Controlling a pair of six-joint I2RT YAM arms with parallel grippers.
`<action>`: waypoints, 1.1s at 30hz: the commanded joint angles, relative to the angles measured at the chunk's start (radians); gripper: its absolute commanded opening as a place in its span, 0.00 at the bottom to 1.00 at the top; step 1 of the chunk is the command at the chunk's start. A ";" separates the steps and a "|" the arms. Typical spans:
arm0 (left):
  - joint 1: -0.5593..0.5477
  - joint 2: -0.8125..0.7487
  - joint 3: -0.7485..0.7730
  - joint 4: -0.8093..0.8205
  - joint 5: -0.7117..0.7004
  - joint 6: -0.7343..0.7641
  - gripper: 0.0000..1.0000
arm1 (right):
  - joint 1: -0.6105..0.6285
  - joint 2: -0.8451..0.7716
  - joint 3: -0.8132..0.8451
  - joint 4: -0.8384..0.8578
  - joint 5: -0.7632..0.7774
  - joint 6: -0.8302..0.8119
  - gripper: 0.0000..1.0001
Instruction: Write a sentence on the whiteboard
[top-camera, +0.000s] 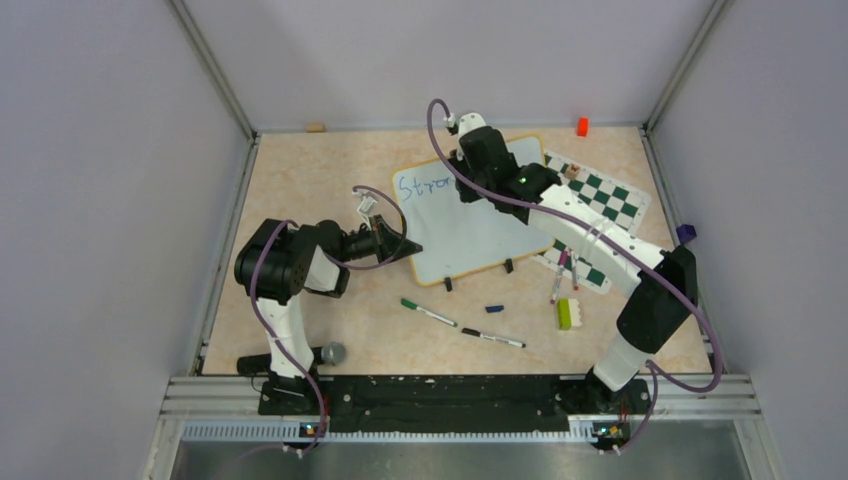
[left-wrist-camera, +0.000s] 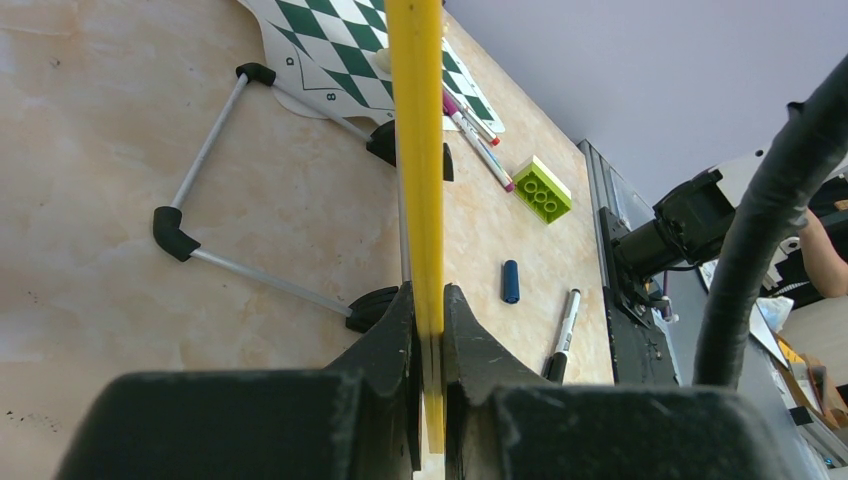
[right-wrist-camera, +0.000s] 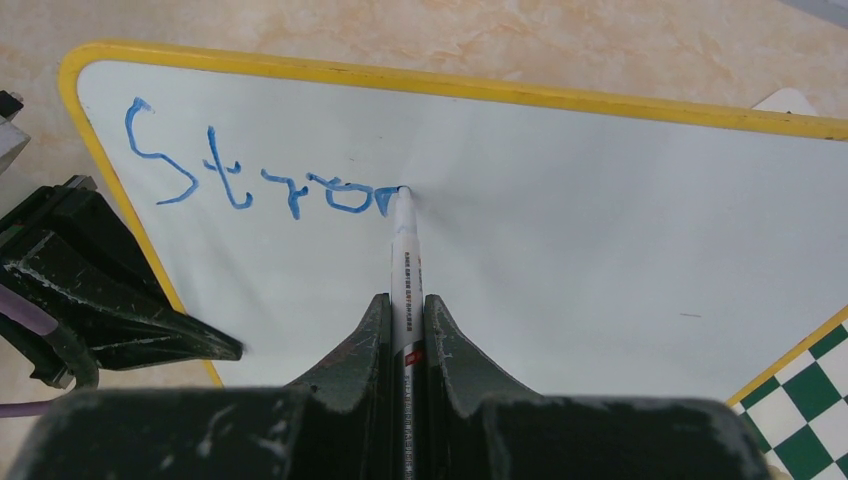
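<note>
Pressing too hard w/ marker (right-wrist-camera: 405, 250) clamped in right gripper (right-wrist-camera: 404, 305) could twist whiteboard (right-wrist-camera: 600, 260), pinched at its rim by left gripper (top-camera: 408, 246) just left of frame center, skewing the sentence (right-wrist-camera: 260, 180).

1. The top view is bright and even; the arms drop only soft, pale shadows on the table (top-camera: 300, 180).
2. The whiteboard (top-camera: 465, 235) looks very white, with no hard shine; the blue letters (top-camera: 422, 186) are small but clear.
3. In the left wrist view the left gripper (left-wrist-camera: 428, 292) is dark and fuzzy, being so close; far things look sharper.
4. In the right wrist view the letters and pen (right-wrist-camera: 404, 240) are sharp; the right gripper (right-wrist-camera: 405, 300) is dark and blurry.
</note>
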 joint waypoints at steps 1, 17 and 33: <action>-0.017 -0.011 -0.009 0.101 0.082 0.076 0.00 | -0.025 -0.015 0.020 0.008 0.030 -0.007 0.00; -0.017 -0.013 -0.010 0.101 0.083 0.076 0.00 | -0.025 -0.057 -0.045 -0.015 -0.012 -0.004 0.00; -0.017 -0.014 -0.012 0.101 0.084 0.077 0.00 | -0.024 -0.091 -0.048 -0.014 -0.005 0.000 0.00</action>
